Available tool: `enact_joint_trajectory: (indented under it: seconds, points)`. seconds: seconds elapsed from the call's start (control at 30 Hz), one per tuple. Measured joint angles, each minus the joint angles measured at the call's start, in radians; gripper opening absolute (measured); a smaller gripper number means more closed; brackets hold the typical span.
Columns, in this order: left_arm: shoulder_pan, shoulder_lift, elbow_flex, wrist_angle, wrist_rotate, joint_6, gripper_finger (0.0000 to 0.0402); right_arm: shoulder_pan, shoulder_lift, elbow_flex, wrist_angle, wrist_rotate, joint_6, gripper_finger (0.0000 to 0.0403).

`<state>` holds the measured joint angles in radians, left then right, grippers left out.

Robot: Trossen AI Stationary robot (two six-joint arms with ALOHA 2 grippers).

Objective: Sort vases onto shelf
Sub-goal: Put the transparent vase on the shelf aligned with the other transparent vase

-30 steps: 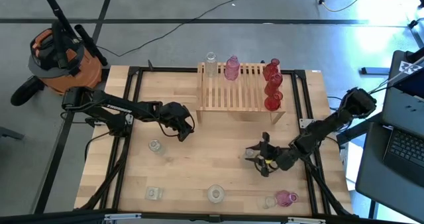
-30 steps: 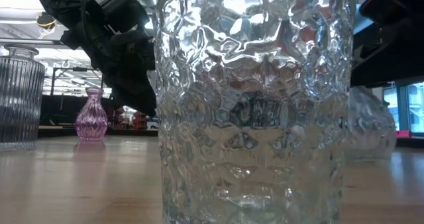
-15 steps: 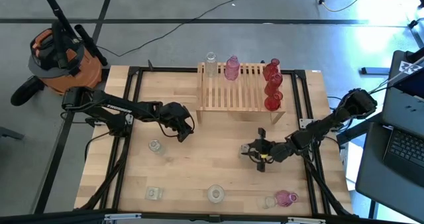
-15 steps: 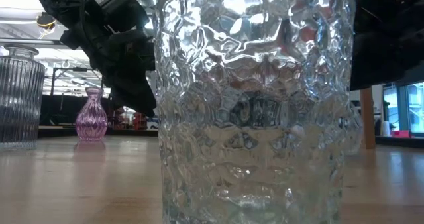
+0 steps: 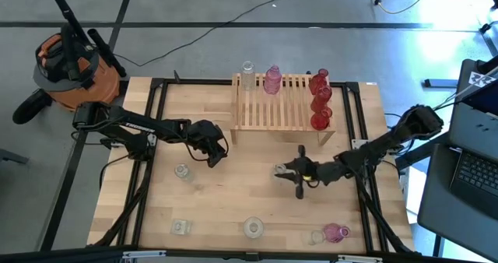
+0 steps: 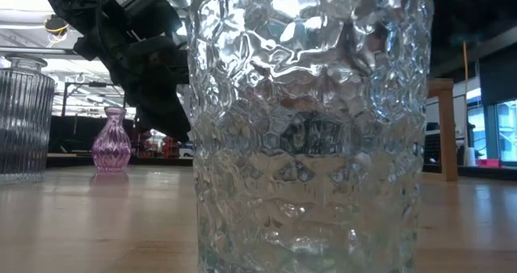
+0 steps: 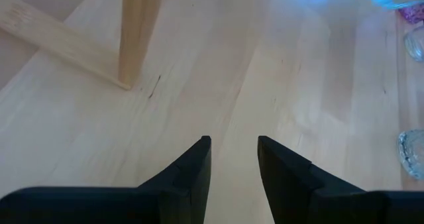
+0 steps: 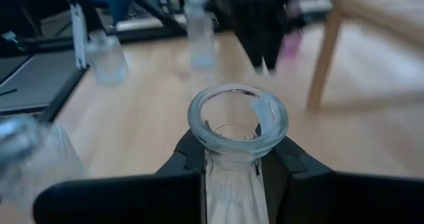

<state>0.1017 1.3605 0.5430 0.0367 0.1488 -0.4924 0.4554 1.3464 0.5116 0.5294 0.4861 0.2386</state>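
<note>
High view: The shelf (image 5: 284, 103) stands at the far edge of the tabletop (image 5: 233, 193), right of centre. It carries a clear bottle (image 5: 247, 72), a pink vase (image 5: 272, 80) and a column of red vases (image 5: 320, 99) along its right end. The right end effector (image 5: 289, 170) is over the middle of the tabletop, in front of the shelf. The left end effector (image 5: 210, 145) waits near the shelf's left front leg. Unsorted vases lie along the near edge, among them a pink one (image 5: 335, 233) by the near right corner.

Low view: A large dimpled clear vase (image 6: 307, 128) fills the picture; a small pink vase (image 6: 111, 140) stands farther off on the tabletop.

Left wrist view: The left end effector (image 7: 232, 159) is partly open over bare wood and holds nothing.

Right wrist view: The right end effector (image 8: 233, 154) is closed on the neck of a clear vase (image 8: 237, 128), mouth upward.

Step in hand: transport of the gripped vase. The next move probably calls for lifting it above the slats, keeping it upright, and setting it beside the clear bottle.
</note>
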Motion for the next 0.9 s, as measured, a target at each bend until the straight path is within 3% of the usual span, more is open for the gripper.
enact_joint_trajectory:
  seconds: [0.27, 0.53, 0.77, 0.9]
  points:
    - [0.001, 0.000, 0.000, -0.004, 0.003, 0.040, 0.0117, -0.225, -0.001, 0.331, -0.274, -0.109, -0.254, 0.0053]
    - [0.022, 0.000, 0.000, -0.037, 0.011, 0.109, 0.0117, -0.374, 0.034, 0.549, -0.332, 0.131, -0.360, 0.0053]
    - [0.074, 0.000, 0.000, -0.061, 0.055, 0.170, 0.0117, -0.412, 0.219, 0.705, -0.350, 0.209, -0.262, 0.0053]
    - [0.095, 0.000, 0.000, -0.077, 0.087, 0.208, 0.0117, -0.411, 0.339, 0.838, -0.426, 0.332, -0.271, 0.0053]
